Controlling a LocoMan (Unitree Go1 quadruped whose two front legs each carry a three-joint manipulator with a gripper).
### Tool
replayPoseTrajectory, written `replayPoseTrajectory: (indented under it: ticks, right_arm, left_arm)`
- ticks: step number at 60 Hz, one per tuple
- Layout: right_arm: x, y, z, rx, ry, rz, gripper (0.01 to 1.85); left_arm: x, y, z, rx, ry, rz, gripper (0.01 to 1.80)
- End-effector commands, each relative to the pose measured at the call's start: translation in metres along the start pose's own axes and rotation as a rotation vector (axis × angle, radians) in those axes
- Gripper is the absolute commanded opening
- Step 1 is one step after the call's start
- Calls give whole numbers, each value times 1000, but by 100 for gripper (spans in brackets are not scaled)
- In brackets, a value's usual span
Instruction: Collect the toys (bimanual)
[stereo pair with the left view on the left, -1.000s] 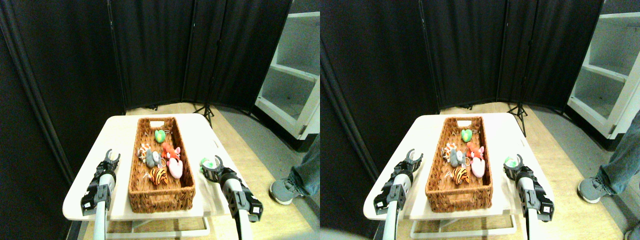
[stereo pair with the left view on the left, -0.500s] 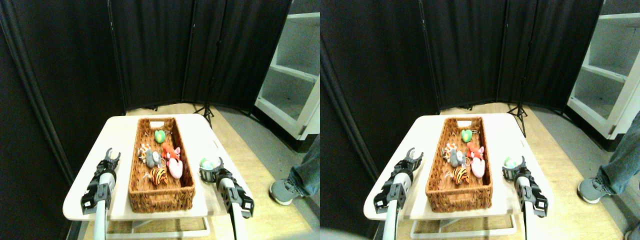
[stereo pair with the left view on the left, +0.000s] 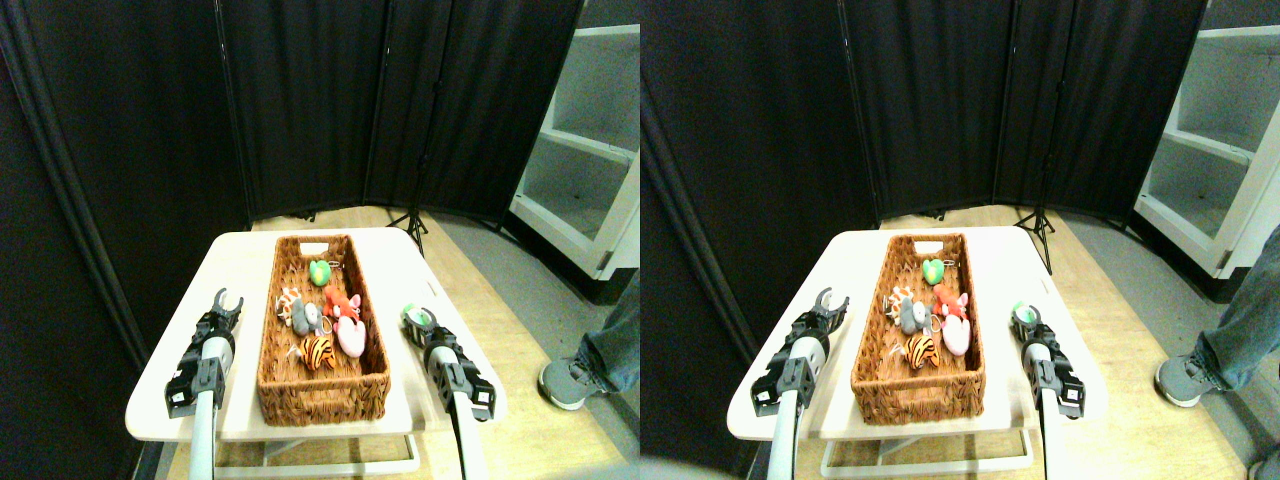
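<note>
Step in hand: right gripper (stereo pair with the left view on the left: 417, 322) at the last loose toy, a green plush (stereo pair with the left view on the left: 413, 319) on the table (stereo pair with the left view on the left: 240, 262) right of the wicker basket (stereo pair with the left view on the left: 322, 392); jaws appear closed around it, though small in view. Left gripper (stereo pair with the left view on the left: 227, 301) hovers open, empty. 6 toys (stereo pair with the left view on the left: 322, 320) lie in the basket; next: lift and carry left over the rim.

Six plush toys (stereo pair with the left view on the left: 322, 318) in basket (stereo pair with the left view on the left: 275, 385); green-white toy (stereo pair with the left view on the left: 417, 319) at right tool (stereo pair with the left view on the left: 420, 328).

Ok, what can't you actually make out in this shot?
- Right tool: too small to tell whether it grips the green toy at its tip.
- Person's shoe and trouser leg: cut off by the right edge.
- White shelf: cut off by the same edge.
- Toys in the basket: overlapping, hard to count.
</note>
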Motion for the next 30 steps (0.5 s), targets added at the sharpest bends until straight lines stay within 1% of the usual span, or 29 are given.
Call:
replayPoseTrajectory:
  ticks: [1,4,5,6,8,9,10,11,12,13,18,20,22,24,26,28,30]
  right_arm:
    - [3,-3,-1,-6,11,-13,24]
    - [0,4,-1,-26,5,15,11]
    - [0,4,-1,-26,5,15,11]
    - [-5,12,-4,-31,1,29,5]
    - [-5,14,-4,-31,4,36,4]
    - [-7,18,-5,-33,11,51,2]
    - [-9,24,-6,-47,5,66,1]
    - [-9,24,-6,-47,5,66,1]
    - [-12,30,-7,-73,8,88,2]
    - [-12,30,-7,-73,8,88,2]
    - [-18,51,-11,-143,26,142,1]
    - [-19,53,-12,-137,30,145,1]
    - [-22,63,-15,-120,45,162,1]
    - [-24,70,-17,-139,53,179,1]
    - [-26,79,-20,-150,77,193,1]
    - [-27,86,-23,-150,104,205,1]
    - [-27,88,-24,-151,108,208,1]
  left_arm:
    - [5,-6,1,2,-14,-27,23]
    - [6,-6,1,4,-16,-29,23]
    - [6,-6,1,4,-16,-29,23]
    - [6,-7,1,3,-23,-23,23]
    - [6,-7,1,6,-24,-24,23]
    - [6,-7,1,13,-25,-27,23]
    - [6,-8,1,7,-20,-28,22]
    - [7,-8,2,6,-19,-29,22]
    - [7,-8,2,12,-17,-32,22]
    - [7,-8,2,12,-17,-32,22]
    - [7,-9,3,11,-14,-37,22]
    - [7,-9,3,12,-14,-37,22]
    - [7,-9,4,17,-13,-41,21]
    - [6,-9,4,26,-14,-39,22]
    - [6,-9,4,29,-13,-38,21]
    - [5,-9,4,24,-16,-32,21]
    - [5,-9,4,23,-16,-33,21]
